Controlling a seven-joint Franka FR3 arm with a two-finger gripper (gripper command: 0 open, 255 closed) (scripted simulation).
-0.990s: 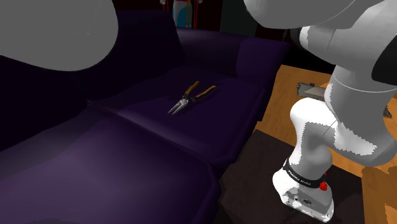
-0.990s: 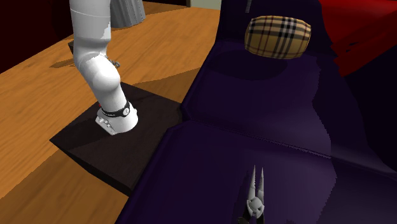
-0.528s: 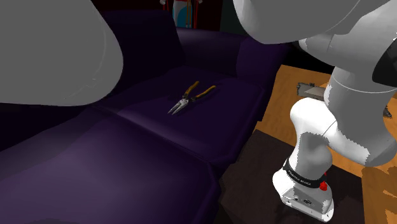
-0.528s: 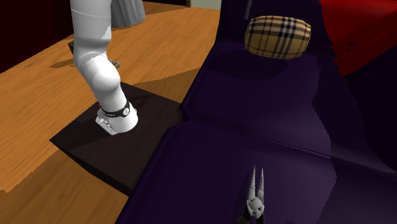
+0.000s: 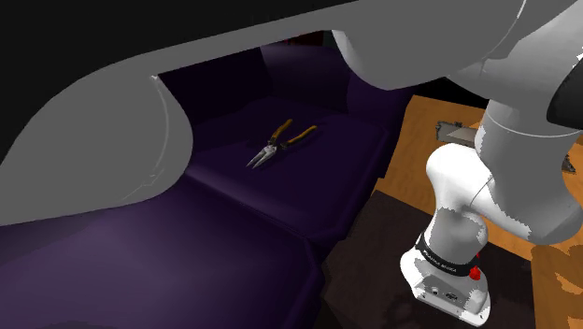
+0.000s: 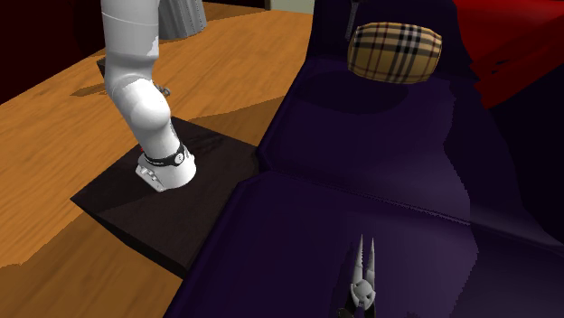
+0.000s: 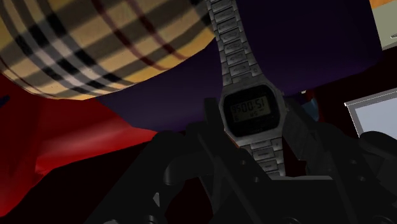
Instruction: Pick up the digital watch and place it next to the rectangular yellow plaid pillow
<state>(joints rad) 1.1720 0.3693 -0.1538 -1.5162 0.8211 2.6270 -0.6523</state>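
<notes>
In the wrist view a grey metal-band digital watch [image 7: 252, 111] with a dark display stands upright between my black fingers [image 7: 213, 121], which clasp its case from both sides. My gripper [image 7: 253, 118] is shut on it. The yellow plaid pillow [image 7: 95, 44] looms close behind the watch, resting on the dark purple sofa [image 7: 305, 51]. In the second exterior view the same pillow [image 6: 395, 51] lies at the far end of the sofa seat [image 6: 361, 163].
Pliers with yellow handles [image 5: 278, 143] lie on the far cushion in the shoulder view, and at the near edge of the sofa as pliers [image 6: 362, 275] in the second exterior view. My grey arm link [image 5: 112, 140] blocks the shoulder view's upper left. The stand's dark mat [image 6: 181, 203] sits on a wooden floor [image 6: 54, 135].
My arm link has swung further across the shoulder view, covering more of its top and left. The pliers, pillow and base have not moved.
</notes>
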